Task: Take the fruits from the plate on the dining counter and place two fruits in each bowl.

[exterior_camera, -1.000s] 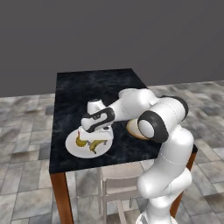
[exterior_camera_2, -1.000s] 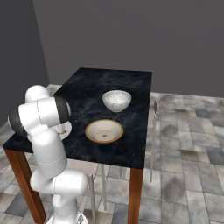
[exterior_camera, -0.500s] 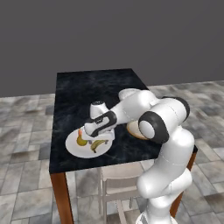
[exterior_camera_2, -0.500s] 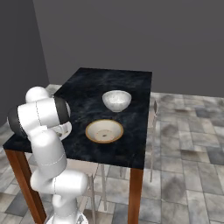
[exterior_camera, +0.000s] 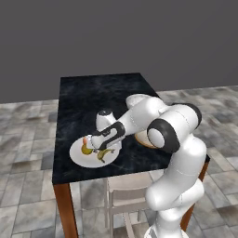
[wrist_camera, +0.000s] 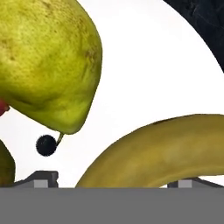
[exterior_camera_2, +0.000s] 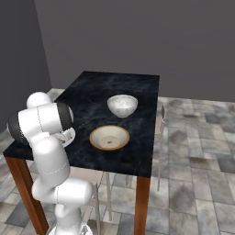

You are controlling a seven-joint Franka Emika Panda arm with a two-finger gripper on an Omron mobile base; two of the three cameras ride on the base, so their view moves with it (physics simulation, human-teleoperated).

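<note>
Black veined marble of the dining counter (exterior_camera: 93, 100) is carrying the flat white plate (exterior_camera: 80, 158), where the wide-open, empty gripper (exterior_camera: 99, 147) is hanging just over the smooth curved banana (wrist_camera: 166, 151) beside the speckled, rounded pear (wrist_camera: 48, 61).

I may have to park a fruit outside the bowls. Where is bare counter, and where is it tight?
The far half of the dining counter, beyond the white bowl, is bare marble. The strip from the tan-rimmed bowl to the right edge is bare too. It is tight on the plate, where the gripper sits among pear and banana.
</note>
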